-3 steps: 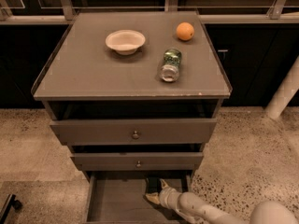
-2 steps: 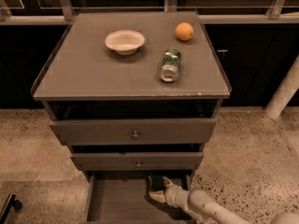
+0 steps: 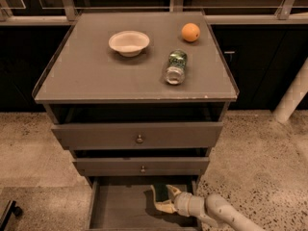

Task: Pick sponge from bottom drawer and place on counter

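Observation:
The bottom drawer (image 3: 115,211) is pulled out at the foot of the cabinet, its grey floor showing. My gripper (image 3: 162,199) reaches into its right half from the lower right. It is shut on the sponge (image 3: 161,194), a small dark green piece with a pale edge, held low over the drawer floor. The counter (image 3: 96,76) is the flat grey top of the cabinet, well above the gripper.
On the counter stand a white bowl (image 3: 129,42), an orange (image 3: 190,32) and a green and silver drink can lying on its side. Two knobbed drawers (image 3: 139,138) above the bottom one stand slightly open. Speckled floor surrounds the cabinet, and a white post (image 3: 293,95) is at right.
The gripper has risen a short way. Nothing on the counter has moved.

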Controlling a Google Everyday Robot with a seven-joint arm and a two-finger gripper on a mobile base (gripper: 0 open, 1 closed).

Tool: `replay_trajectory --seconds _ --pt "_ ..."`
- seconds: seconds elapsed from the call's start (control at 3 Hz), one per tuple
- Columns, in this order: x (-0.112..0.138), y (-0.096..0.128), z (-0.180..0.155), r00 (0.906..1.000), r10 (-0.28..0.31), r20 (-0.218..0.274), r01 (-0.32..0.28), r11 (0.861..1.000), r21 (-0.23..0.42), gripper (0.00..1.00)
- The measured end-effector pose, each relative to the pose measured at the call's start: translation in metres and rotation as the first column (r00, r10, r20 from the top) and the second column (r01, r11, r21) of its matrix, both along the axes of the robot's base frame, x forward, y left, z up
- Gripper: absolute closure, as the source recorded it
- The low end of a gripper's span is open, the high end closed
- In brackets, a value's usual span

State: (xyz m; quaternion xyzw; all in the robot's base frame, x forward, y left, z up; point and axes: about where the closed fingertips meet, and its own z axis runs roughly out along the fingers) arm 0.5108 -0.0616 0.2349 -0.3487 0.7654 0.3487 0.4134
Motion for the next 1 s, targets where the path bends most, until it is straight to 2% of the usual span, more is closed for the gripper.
replay_trajectory --seconds 0.33,0.67,1.0 --pt "-0.008 -0.001 0.026 0.9992 0.036 0.018 -0.038 0.995 0.095 1.0" --pt "-0.014 0.003 0.029 0.9982 0.058 0.016 -0.059 0.992 0.11 1.0" --pt "-0.02 0.01 0.056 0.9952 0.076 0.062 -0.081 0.993 0.085 1.0"
